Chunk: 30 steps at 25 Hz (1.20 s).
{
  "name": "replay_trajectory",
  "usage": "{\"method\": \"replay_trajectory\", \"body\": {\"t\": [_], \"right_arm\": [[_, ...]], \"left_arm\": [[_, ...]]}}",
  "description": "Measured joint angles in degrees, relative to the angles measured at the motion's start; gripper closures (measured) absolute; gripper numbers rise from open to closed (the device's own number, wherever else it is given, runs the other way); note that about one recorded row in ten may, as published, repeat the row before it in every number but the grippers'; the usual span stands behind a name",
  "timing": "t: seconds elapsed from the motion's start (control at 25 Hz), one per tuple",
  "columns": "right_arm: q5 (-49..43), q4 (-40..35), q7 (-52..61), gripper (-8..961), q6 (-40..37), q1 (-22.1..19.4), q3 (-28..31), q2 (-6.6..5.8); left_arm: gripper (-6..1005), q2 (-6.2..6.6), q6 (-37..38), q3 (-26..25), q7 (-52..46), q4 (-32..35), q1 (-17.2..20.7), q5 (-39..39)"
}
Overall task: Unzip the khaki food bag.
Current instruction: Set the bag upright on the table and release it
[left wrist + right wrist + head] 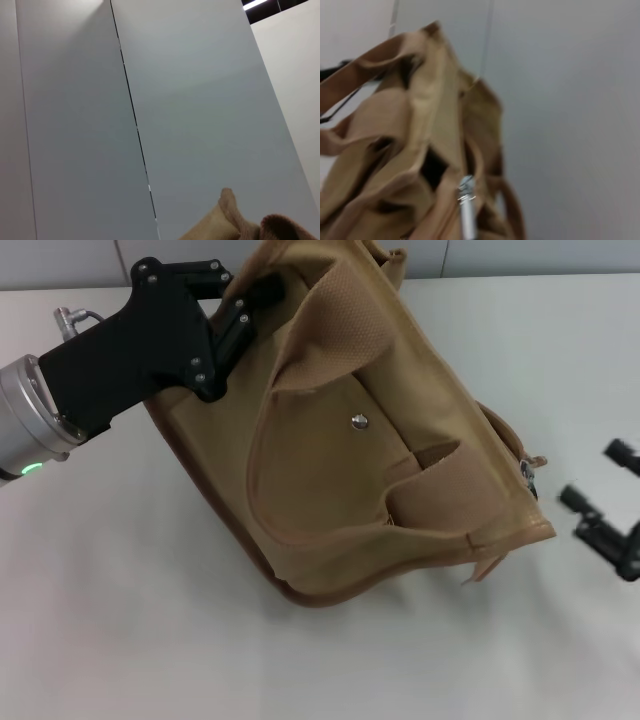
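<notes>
The khaki food bag (340, 470) is held up tilted above the white table (120, 640), front pocket and silver snap (359, 421) facing up. Its silver zipper pull (527, 472) hangs at the bag's right end. My left gripper (250, 302) is at the bag's far left top corner, shut on the fabric edge. My right gripper (598, 476) is open and empty, a short way right of the zipper pull and not touching it. The right wrist view shows the bag (410, 150) and the pull (466, 200) close up. The left wrist view shows only a bit of the bag's fabric (235, 222).
One wide strap handle (345, 315) lies folded over the bag's top, the other (440, 480) over the pocket. A grey panelled wall (150, 100) stands behind the table.
</notes>
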Motion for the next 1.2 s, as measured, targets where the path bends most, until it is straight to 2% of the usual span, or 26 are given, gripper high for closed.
{"method": "replay_trajectory", "body": {"t": [0.16, 0.24, 0.36, 0.6, 0.8, 0.92, 1.12, 1.2], "right_arm": [[-3.43, 0.35, -0.01, 337, 2.97, 2.97, -0.65, 0.18], [-3.74, 1.58, -0.38, 304, 5.64, 5.74, -0.69, 0.39], [-3.81, 2.40, -0.81, 255, 7.01, 7.72, -1.01, 0.40], [-4.10, 3.79, -4.04, 157, 10.85, 12.68, -5.94, 0.48], [-2.25, 5.74, -9.18, 341, 11.98, 13.79, -4.95, 0.53], [1.09, 5.77, -9.29, 438, 12.16, 13.85, -4.76, 0.53], [4.19, 5.81, -9.07, 680, 12.24, 14.20, -4.61, 0.50], [5.11, 5.80, -9.07, 727, 12.37, 14.43, -4.35, 0.49]], "left_arm": [[835, -0.08, 0.06, 0.16, 0.00, 0.00, -0.02, 0.00], [834, -0.09, 0.06, 0.35, 0.01, -0.11, -0.12, 0.00], [832, -0.09, 0.06, 0.41, 0.05, -0.55, -0.27, 0.00], [827, -0.17, 0.06, 0.51, 0.09, -1.64, -0.27, -0.03], [824, -0.18, 0.39, 0.54, 0.59, -2.69, 0.16, -0.05], [822, -0.18, 1.17, 0.50, 2.53, -5.15, 0.26, -0.07], [818, -0.23, 1.40, 0.52, 5.73, -10.08, 0.19, -0.14], [817, -0.24, 1.35, 0.53, 7.41, -12.83, 0.12, -0.19]]}}
